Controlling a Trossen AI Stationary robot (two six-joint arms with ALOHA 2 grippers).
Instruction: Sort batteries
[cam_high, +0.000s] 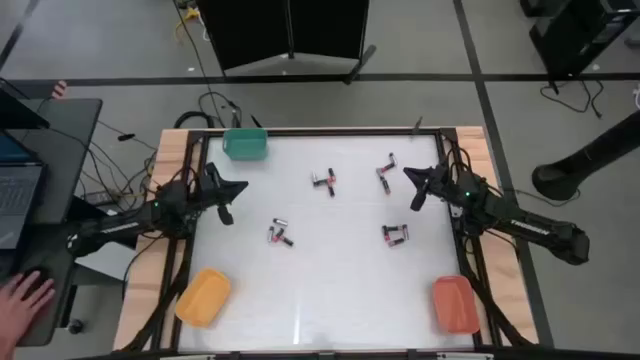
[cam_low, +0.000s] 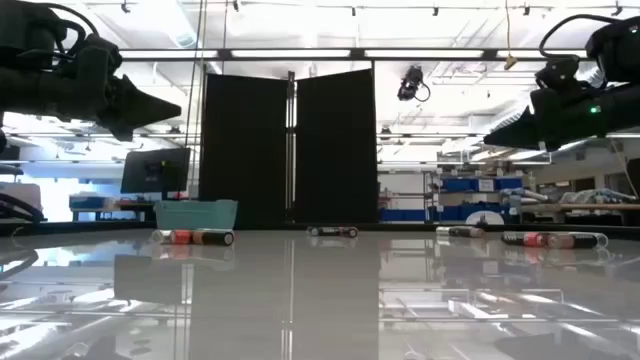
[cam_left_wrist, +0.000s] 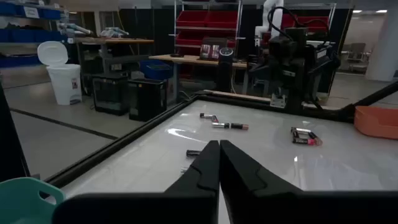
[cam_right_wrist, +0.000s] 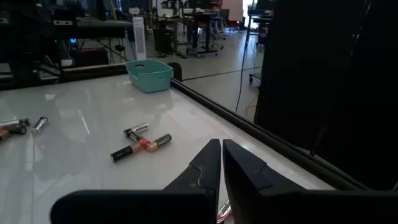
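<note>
I've got both arms hovering with jaws pinched narrow, nothing held, batteries (cam_high: 323, 180) scattered on the counter (cam_high: 330, 290); next I'd open the right gripper (cam_high: 416, 190) over the nearest cluster.

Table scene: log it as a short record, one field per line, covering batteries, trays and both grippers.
batteries: four small clusters loose on the white table, at and
batteries in trays: none seen
green tray: far edge, left of centre
yellow tray: near left corner
orange tray: near right corner
left gripper: shut, empty, above the left side of the table
right gripper: shut, empty, above the right side
person: a hand at the desk left of the table
</note>
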